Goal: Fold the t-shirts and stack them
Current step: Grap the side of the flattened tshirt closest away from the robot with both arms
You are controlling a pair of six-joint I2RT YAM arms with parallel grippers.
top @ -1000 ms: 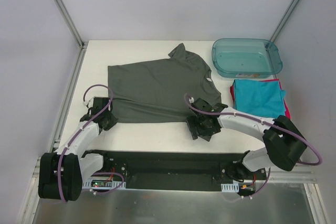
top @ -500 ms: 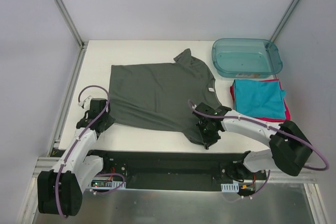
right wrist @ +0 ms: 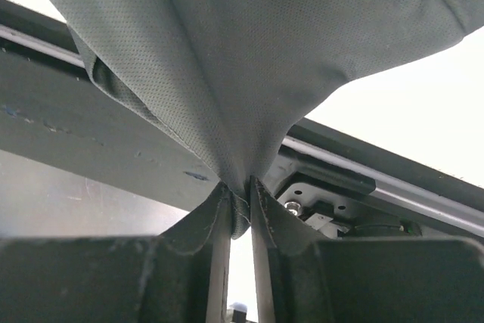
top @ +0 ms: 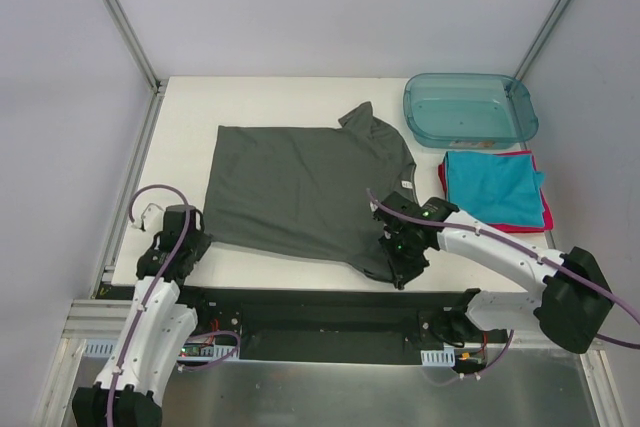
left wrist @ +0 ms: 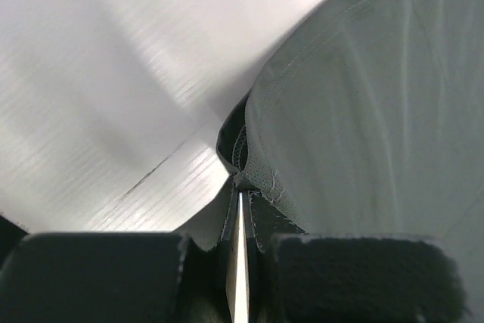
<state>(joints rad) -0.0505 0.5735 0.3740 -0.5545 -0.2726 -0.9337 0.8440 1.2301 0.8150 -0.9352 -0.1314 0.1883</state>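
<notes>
Near-left corner of worktop: my left gripper (top: 192, 237) sits here with its jaws fully closed, clamped on the near hem corner of the grey tee (top: 300, 182).
Left grip, detail: in the wrist view the stitched hem runs straight into the pinch, and only a thin sliver of light shows between the fingers (left wrist: 106, 277) below the tips.
Near edge, right of centre: my right gripper (top: 402, 249) has its jaws drawn in to a narrow slit, closed on a bunch of the same tee's cloth.
Right grip, detail: the wrist view shows cloth fanning out from the pinch and raised off the surface, with the black base plate (top: 320, 312) behind it.
Grey tee, position: it is spread over the middle of the worktop (top: 270, 97), hem toward the left edge and neck toward the right edge.
Grey tee, condition: it lies mostly flat, with the far sleeve (top: 362, 117) pointing at the far edge. A small white label (top: 408, 183) shows at the neck. The near-right part is gathered at my right gripper.
Teal tee (top: 492, 187): it is folded at the right edge and lies on top of the red-pink tee (top: 546, 211), of which only a border shows.
Tub (top: 470, 109): it stands in the far-right corner, just beyond the folded pair.
Clearance: bare worktop separates the grey tee from the folded pair and from the tub.
</notes>
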